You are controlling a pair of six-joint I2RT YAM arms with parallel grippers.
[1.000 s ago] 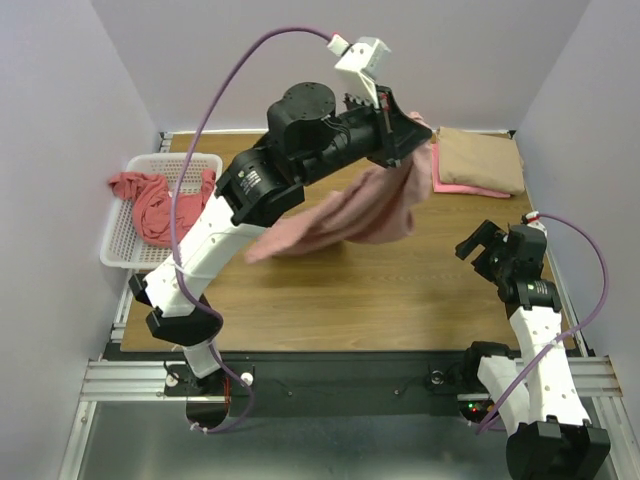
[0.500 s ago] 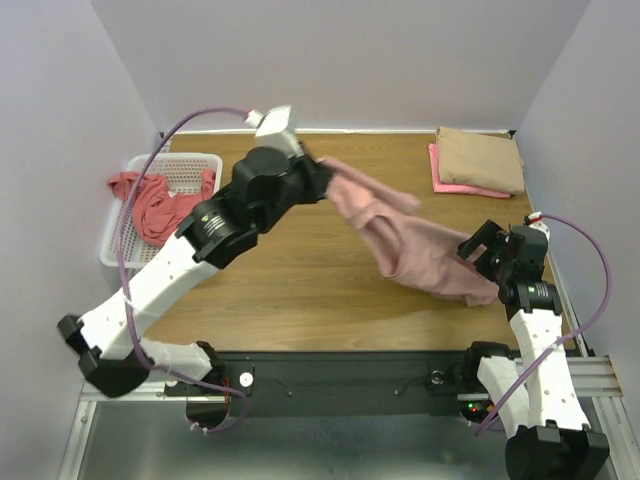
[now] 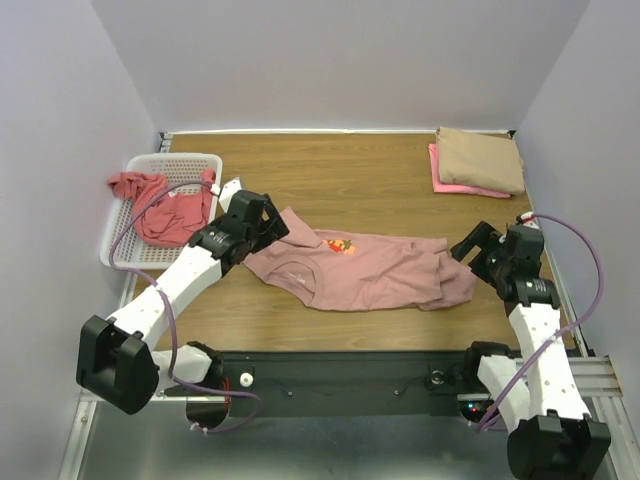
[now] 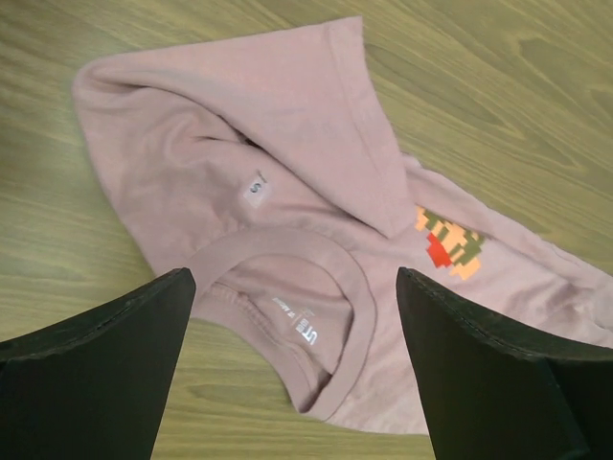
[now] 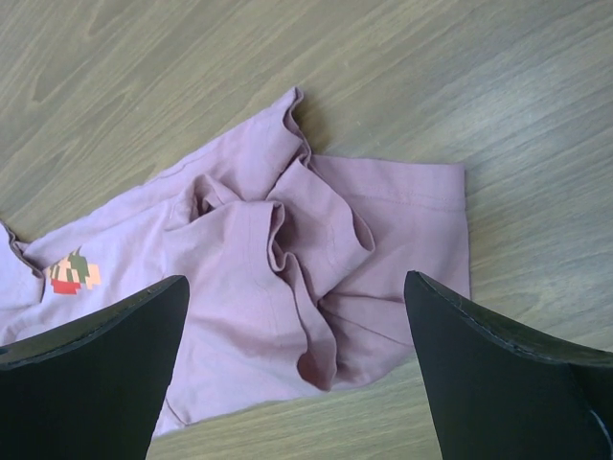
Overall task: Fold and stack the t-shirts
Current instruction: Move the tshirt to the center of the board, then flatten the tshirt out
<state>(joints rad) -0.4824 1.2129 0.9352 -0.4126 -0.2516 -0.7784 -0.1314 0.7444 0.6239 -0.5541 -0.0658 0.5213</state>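
The overhead view alone takes in the whole wood-grain table (image 3: pixel 360 175); the dusty-pink cotton t-shirt (image 3: pixel 365 275) lies crumpled along its near middle, stretched between the two arms; a white plastic mesh basket (image 3: pixel 118 240) at the left edge holds a bunched coral-red t-shirt (image 3: pixel 160 208); at the far right corner a folded tan t-shirt (image 3: pixel 482 158) sits on a folded bright pink t-shirt (image 3: pixel 452 184), whose edge peeps out beneath it

The left wrist view shows what the overhead cannot; the left gripper (image 4: pixel 294 276) hangs above the neck end with its dark fingers spread wide and nothing between them; the ribbed round collar (image 4: pixel 330 321) faces up, with printing inside it too small to read; a small white size label (image 4: pixel 255 189) is sewn into the soft fabric; a hemmed flap (image 4: pixel 340 125) lies doubled over towards the orange, red and green pixel graphic (image 4: pixel 450 244)

The right wrist view shows the other end; the right gripper (image 5: pixel 294 278) is likewise spread and empty above the rumpled cloth; the cloth here rises in soft, deep ridges and one flat hemmed panel (image 5: pixel 421 225) rests on the wood; the graphic shows at that view's left edge
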